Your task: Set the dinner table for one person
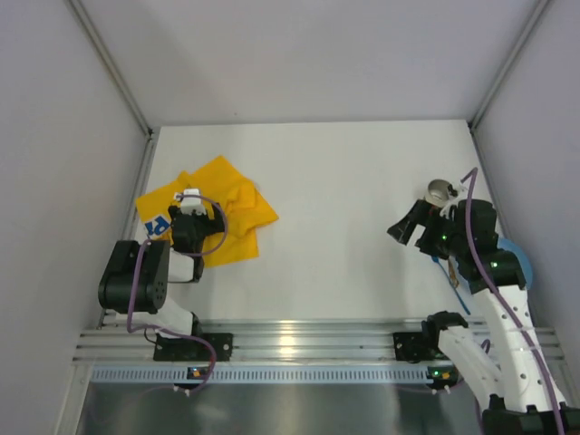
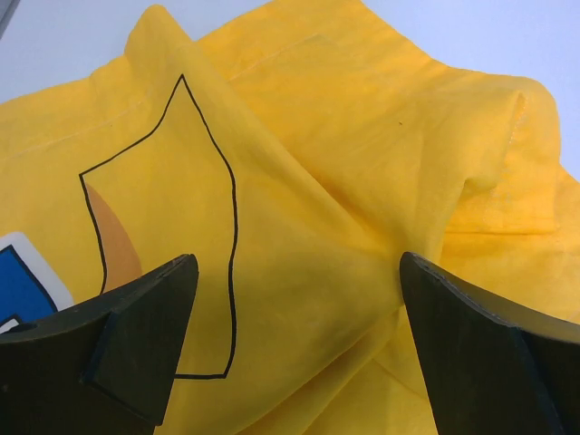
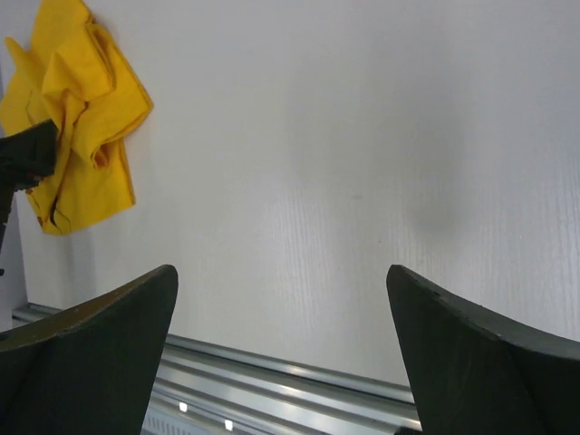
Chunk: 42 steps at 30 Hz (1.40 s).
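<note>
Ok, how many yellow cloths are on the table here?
1: a crumpled yellow cloth at the dinner table's left side, under the open left gripper. Its folds might hide another.

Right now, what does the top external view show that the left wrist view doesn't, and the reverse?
Top external only: the right gripper, open over the bare dinner table, plus a metal cup and a blue round item beside that arm. Left wrist only: the black outline printed on the yellow cloth mat. Both: that crumpled mat, with the open left gripper over it.
</note>
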Tool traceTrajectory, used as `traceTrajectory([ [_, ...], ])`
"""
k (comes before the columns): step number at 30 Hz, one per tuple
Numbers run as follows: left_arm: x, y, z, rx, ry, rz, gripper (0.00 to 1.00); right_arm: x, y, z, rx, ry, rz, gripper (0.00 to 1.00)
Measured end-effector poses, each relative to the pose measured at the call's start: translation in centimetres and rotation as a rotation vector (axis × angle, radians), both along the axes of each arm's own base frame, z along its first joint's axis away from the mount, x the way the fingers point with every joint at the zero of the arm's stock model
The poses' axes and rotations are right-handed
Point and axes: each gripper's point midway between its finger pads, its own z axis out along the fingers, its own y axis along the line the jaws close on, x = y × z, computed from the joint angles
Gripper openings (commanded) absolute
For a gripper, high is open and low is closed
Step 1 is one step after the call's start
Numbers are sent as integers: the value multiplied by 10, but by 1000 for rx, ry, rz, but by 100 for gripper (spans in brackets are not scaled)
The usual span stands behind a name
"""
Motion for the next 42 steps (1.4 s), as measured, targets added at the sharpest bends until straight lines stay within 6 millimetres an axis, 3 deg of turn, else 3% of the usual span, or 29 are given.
traceTrajectory([
  [4,0,0,0,0,0,0,98,0,-4,-11,-38,78,0,100],
  [12,0,0,0,0,1,0,98,6,-14,-6,-90,120,-44,100],
  [20,-4,3,5,-17,36,26,98,2,-12,-18,-119,190,-17,100],
  [23,8,7,37,-61,77,80,98,3,-14,-19,-130,188,-23,100],
  [26,33,5,105,-115,12,94,99,2,-16,-24,-139,192,-31,100],
  [28,39,4,143,-175,-17,111,98,0,-16,-30,-143,206,-27,100],
  [31,44,10,170,-276,-9,155,98,-5,-13,-39,-150,229,-8,100],
  [34,50,12,168,-400,77,177,98,-5,-9,-41,-161,227,9,100],
  [37,56,-1,145,-495,209,165,98,-6,-8,-48,-174,233,22,100],
  [40,44,-33,114,-497,353,130,99,-10,-7,-56,-179,256,30,100],
  [42,32,-68,97,-455,448,75,98,-10,-7,-59,-181,263,34,100],
])
